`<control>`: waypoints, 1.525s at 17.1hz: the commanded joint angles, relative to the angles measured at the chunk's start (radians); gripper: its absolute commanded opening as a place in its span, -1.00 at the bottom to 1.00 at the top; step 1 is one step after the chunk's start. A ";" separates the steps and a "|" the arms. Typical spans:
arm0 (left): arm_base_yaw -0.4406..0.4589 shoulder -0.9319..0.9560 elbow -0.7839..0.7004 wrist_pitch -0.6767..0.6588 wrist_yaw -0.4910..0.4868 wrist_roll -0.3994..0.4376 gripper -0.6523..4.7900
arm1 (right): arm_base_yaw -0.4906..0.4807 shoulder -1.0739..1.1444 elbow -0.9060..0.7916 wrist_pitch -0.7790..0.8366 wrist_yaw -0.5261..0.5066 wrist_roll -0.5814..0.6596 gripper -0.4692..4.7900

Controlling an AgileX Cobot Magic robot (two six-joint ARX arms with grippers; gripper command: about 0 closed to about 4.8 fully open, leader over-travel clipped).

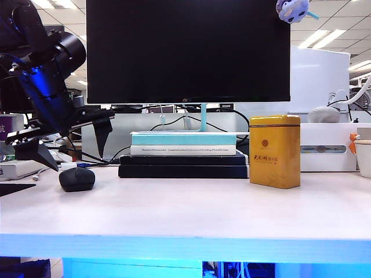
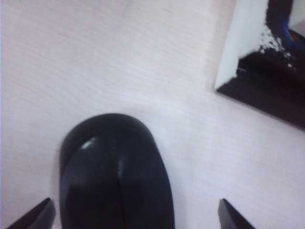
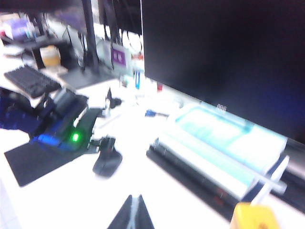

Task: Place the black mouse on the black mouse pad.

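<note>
black mouse point(image 1: 76, 178) sits on tabletop point(image 1: 191, 208), near black mouse pad point(image 1: 13, 189) corner. left tool point(image 1: 72, 147) spread wide just above it, empty. right tool point(image 3: 132, 212) pressed together, well apart. likely light, rigid, smooth dome; pinch across the low flanks.

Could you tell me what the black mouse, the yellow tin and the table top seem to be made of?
Black mouse: probably matte plastic, with only a faint sheen. Yellow tin: likely painted metal, glossy, with a seamed lid. Table: pale wood-grain laminate, judging by fine streaks.
</note>
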 commanded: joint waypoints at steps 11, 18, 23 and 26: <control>-0.002 0.032 0.005 0.003 -0.036 -0.017 1.00 | 0.237 0.052 0.005 -0.188 0.079 -0.137 -0.83; -0.002 0.099 0.005 -0.040 -0.036 -0.017 1.00 | 0.237 0.052 0.005 -0.186 0.083 -0.137 -0.83; -0.002 0.100 0.006 -0.014 -0.029 -0.017 1.00 | 0.237 0.052 0.005 -0.181 0.085 -0.137 -0.83; -0.002 0.100 0.006 -0.014 0.014 -0.018 0.54 | 0.236 0.052 0.005 -0.154 0.085 -0.137 -0.83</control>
